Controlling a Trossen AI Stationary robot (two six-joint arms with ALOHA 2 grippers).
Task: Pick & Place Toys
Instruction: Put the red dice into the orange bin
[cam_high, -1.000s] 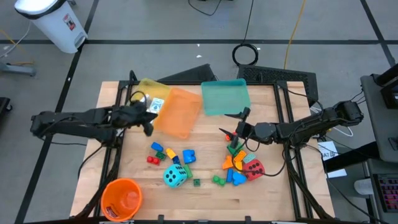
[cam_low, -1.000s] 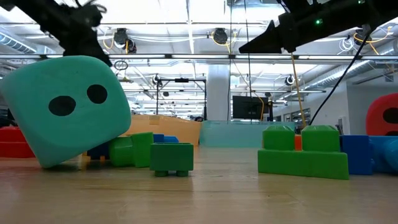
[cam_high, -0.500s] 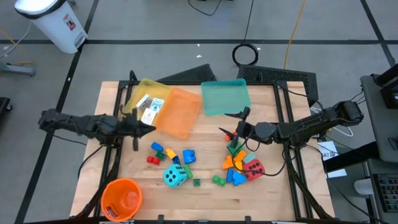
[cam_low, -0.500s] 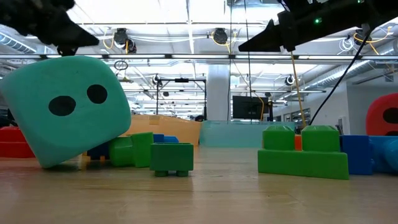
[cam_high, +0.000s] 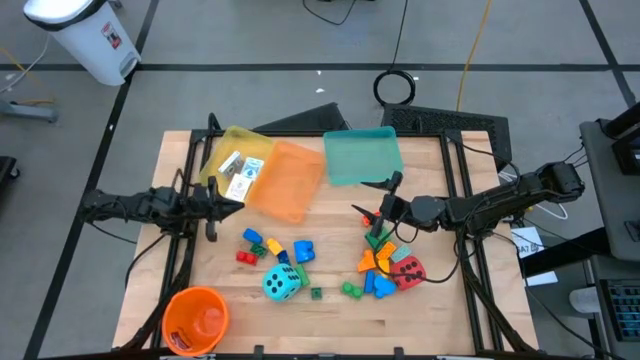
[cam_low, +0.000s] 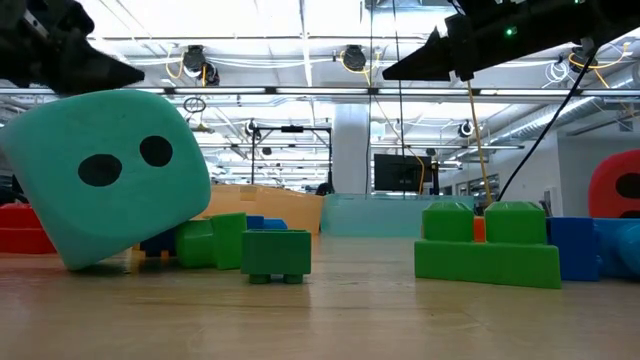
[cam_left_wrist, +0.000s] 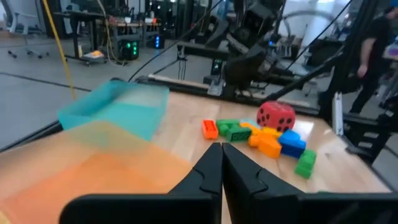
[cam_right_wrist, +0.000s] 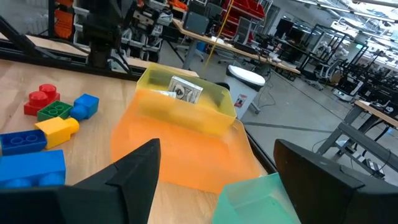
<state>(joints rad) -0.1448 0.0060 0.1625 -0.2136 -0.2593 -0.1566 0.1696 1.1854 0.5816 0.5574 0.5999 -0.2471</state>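
Left end effector pressed together beside orange tray; right one seemingly spread, empty

cyan die amid scattered bricks, red die right

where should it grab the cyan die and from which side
Grip the cyan die across two opposite flat faces, coming from above. It sits tilted, with bricks close on its far side, so the jaws should turn to match its faces and open wide.
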